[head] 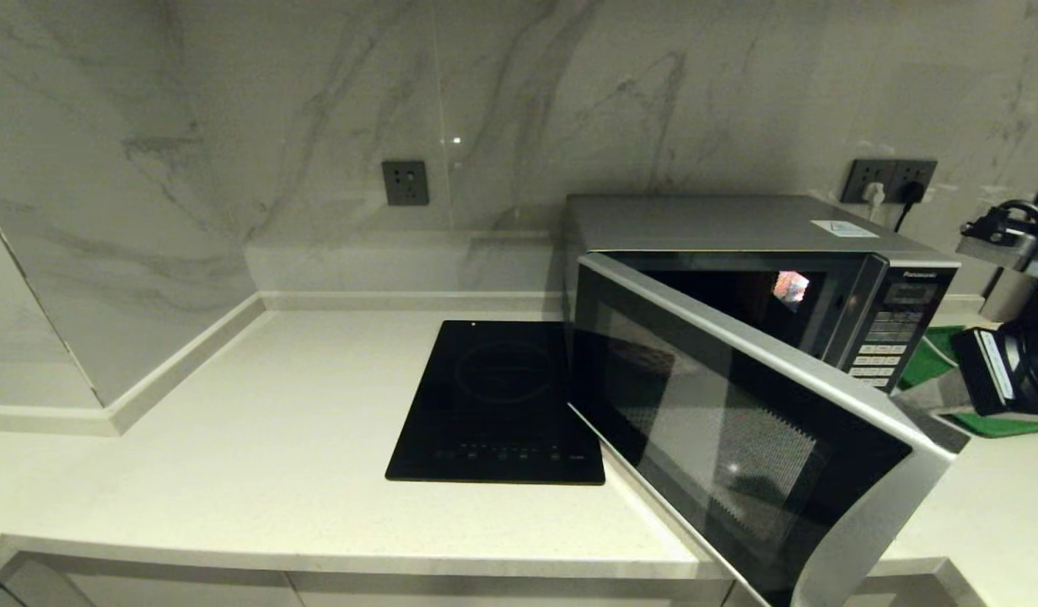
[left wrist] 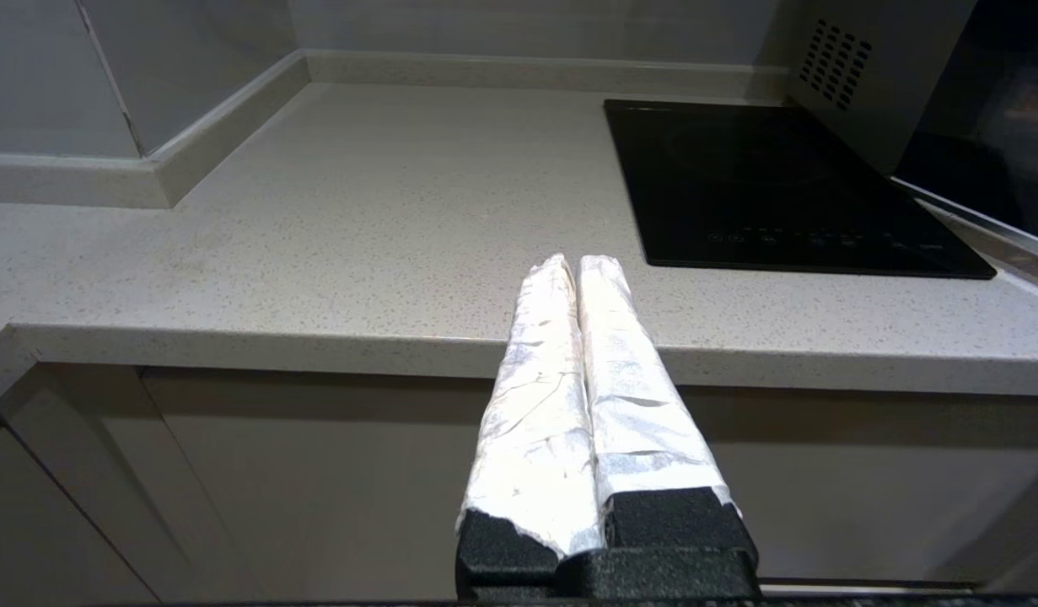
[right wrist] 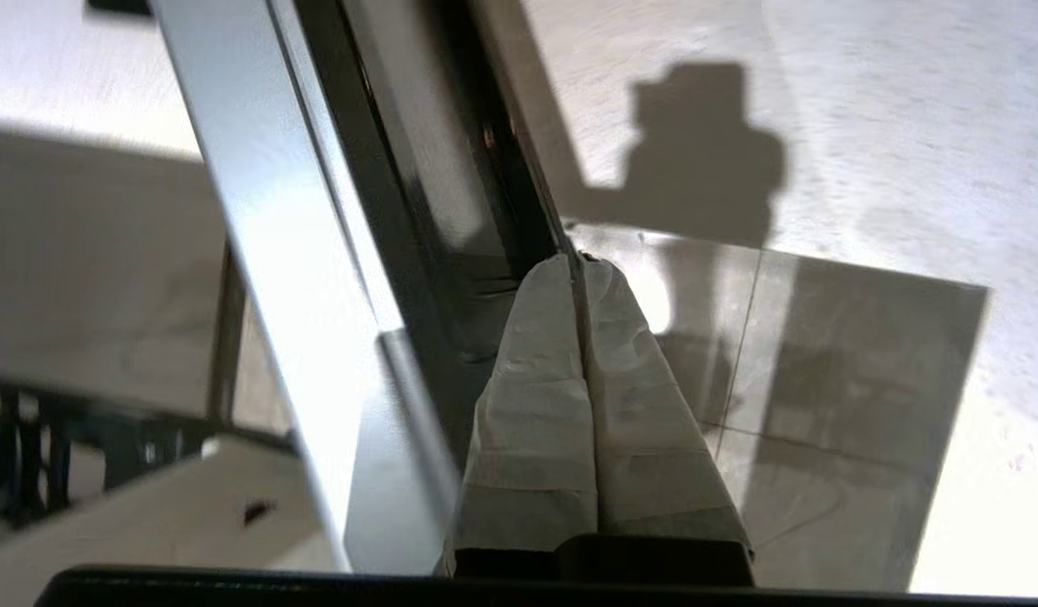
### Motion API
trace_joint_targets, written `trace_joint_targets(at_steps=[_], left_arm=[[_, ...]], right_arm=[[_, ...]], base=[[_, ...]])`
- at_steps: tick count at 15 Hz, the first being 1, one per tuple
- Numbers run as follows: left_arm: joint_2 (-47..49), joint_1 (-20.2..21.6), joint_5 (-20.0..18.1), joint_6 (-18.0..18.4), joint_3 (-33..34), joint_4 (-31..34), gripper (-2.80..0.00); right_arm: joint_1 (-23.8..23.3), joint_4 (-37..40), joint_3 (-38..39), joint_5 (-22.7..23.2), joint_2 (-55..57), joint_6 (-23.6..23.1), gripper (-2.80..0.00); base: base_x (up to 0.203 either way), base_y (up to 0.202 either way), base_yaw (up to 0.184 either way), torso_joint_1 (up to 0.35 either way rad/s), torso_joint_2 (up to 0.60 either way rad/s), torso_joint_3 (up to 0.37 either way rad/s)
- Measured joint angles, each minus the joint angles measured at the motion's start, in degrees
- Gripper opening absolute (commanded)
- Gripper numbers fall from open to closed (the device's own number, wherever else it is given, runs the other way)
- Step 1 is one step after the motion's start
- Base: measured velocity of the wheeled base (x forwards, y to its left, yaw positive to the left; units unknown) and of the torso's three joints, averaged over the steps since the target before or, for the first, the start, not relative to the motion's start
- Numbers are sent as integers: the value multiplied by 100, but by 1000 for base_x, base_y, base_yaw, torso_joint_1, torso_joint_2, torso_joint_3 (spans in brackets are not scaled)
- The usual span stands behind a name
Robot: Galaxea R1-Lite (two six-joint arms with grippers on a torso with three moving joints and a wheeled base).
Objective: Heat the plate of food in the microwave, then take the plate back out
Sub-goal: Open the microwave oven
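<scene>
1. Half open at the microwave: hinged on its left, with the door swung out over the near edge of the tabletop, long axis running from the far-left hinge to the near-right free edge.
2. Shows the right tool pressed shut, holding nothing, tips at the dark free edge of the door, touching or just beside it; cannot tell which.
3. Shows the left tool shut and empty too, parked low in front of the tabletop's near edge, left of the hob and well apart from the door.
4. Cannot place the plate of food: only a small bright patch deep in the dark cavity, too unclear to name.
5. Judged from this: turns on the free edge lying right at the right tool, so falls to the right arm. Needs a sweep across the door's face, not along its length, and watching for the tips slipping off the narrow edge.
</scene>
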Motion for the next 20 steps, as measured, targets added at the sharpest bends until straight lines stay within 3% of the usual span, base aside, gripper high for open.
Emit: trace_joint_targets(at_steps=[6, 10, 16, 20], left_arm=[[0, 0, 0, 0, 0, -2, -280], [0, 2, 0, 0, 0, -1, -280], [0, 1, 0, 0, 0, -2, -280], [0, -1, -1, 0, 0, -2, -280]], right_arm=[[1057, 160, 416, -7, -330, -33, -280], [1123, 129, 527, -102, -361, 263, -280], [865, -539, 771, -404, -402, 1602, -280], [900, -573, 861, -387, -368, 1798, -280]], base=[[0, 0, 0, 0, 0, 0], [0, 0, 0, 0, 0, 0], [0, 0, 0, 0, 0, 0], [0, 0, 0, 0, 0, 0]])
